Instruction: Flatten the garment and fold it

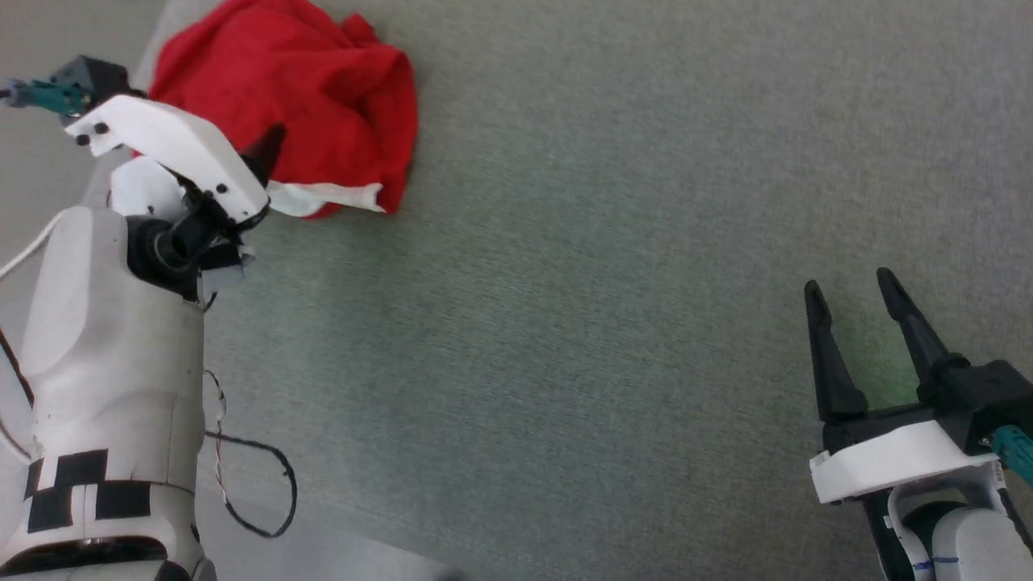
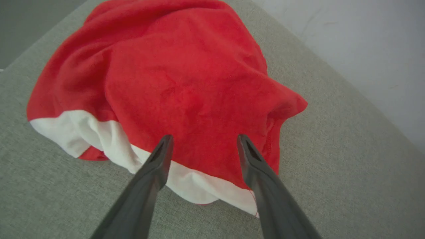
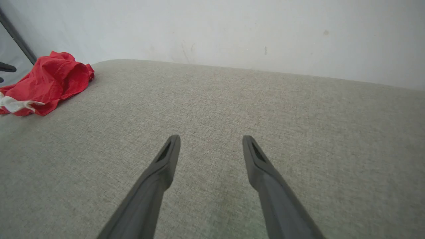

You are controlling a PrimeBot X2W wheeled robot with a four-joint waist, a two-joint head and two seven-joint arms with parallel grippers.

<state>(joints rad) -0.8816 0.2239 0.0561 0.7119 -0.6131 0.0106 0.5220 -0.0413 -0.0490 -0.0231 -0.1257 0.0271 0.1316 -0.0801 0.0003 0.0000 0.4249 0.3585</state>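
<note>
the garment (image 2: 186, 86) lies in a crumpled red heap on the grey woven surface (image 1: 605, 282), with the surface's edge running close past its far side and a pale wall (image 3: 232, 30) beyond that. its white band (image 2: 83, 132) is bunched along the side of the garment that faces the robot, and a small fold of red pokes out from under the band. the left fingers (image 2: 156, 166) are at the garment on this banded side. they are spread wide apart with nothing between them, and their tips sit over the red cloth just past the band. whether the tips touch the cloth cannot be told. in the head view the left arm's white wrist housing covers the near left part of the garment, and one dark fingertip shows against the red. the right fingers (image 1: 831, 363) are well apart from the garment, off to its right and nearer the robot. they are also spread wide and hold nothing, with only bare grey weave between them. a thin dark cable (image 1: 266, 484) loops beside the left forearm, on the robot's side of the garment and clear of it.
</note>
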